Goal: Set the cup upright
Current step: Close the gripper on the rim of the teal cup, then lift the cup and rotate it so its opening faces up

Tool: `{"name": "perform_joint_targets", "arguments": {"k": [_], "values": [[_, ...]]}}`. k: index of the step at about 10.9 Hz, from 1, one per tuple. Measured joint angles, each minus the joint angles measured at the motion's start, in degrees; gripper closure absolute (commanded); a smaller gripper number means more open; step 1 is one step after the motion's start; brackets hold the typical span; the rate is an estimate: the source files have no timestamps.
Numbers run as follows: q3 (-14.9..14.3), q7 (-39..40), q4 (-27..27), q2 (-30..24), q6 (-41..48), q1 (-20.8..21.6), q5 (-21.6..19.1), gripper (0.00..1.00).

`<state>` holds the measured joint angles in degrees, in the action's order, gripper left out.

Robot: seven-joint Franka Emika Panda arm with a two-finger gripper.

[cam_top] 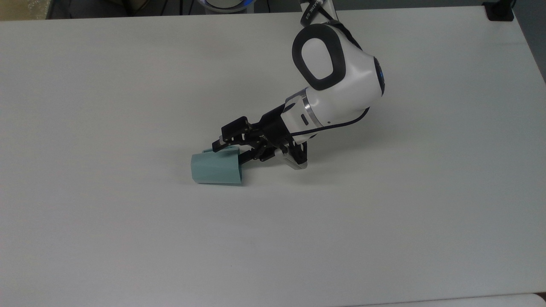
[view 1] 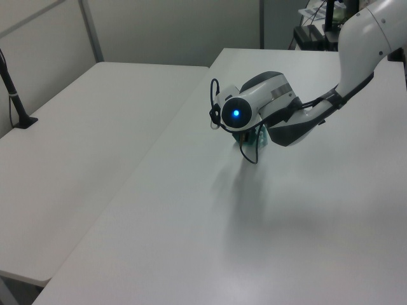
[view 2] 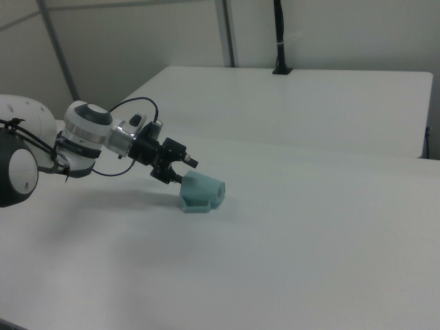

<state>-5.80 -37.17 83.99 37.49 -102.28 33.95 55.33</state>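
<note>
End effector (cam_top: 228, 152) fingers spread, straddling toppled cup's (cam_top: 216, 169) rim.

- The cup (cam_top: 216, 169) looks like matt plastic, pale teal, its flat facets smooth and without shine
- The table (cam_top: 128, 238) has a smooth white top with a dull, faintly satin finish
- The arm's shell (cam_top: 341, 81) is glossy white plastic, with a black rubbery-looking band around a flat white panel
- A ring of bare metal (cam_top: 305, 111) sits at the wrist, brushed and lightly reflective
- The gripper (cam_top: 229, 152) is matt black, hard-looking, plastic or coated metal
</note>
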Motion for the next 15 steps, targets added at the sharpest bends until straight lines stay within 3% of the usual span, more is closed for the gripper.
{"name": "perform_joint_targets", "arguments": {"k": [2, 4, 5, 8, 15], "values": [[-0.01, 0.0, 0.0, 0.17, -0.94, -0.64, 0.37, 0.51], [-0.01, -0.01, 0.0, 0.55, -1.28, -0.71, 0.39, 0.85], [-0.01, -0.01, 0.0, 0.78, -1.36, -0.71, 0.56, 0.91], [-0.04, 0.0, 0.16, 1.29, -1.21, -0.7, 2.71, 1.0], [-0.14, 0.0, 0.22, 1.28, -1.12, -1.11, 3.29, 1.0]]}}
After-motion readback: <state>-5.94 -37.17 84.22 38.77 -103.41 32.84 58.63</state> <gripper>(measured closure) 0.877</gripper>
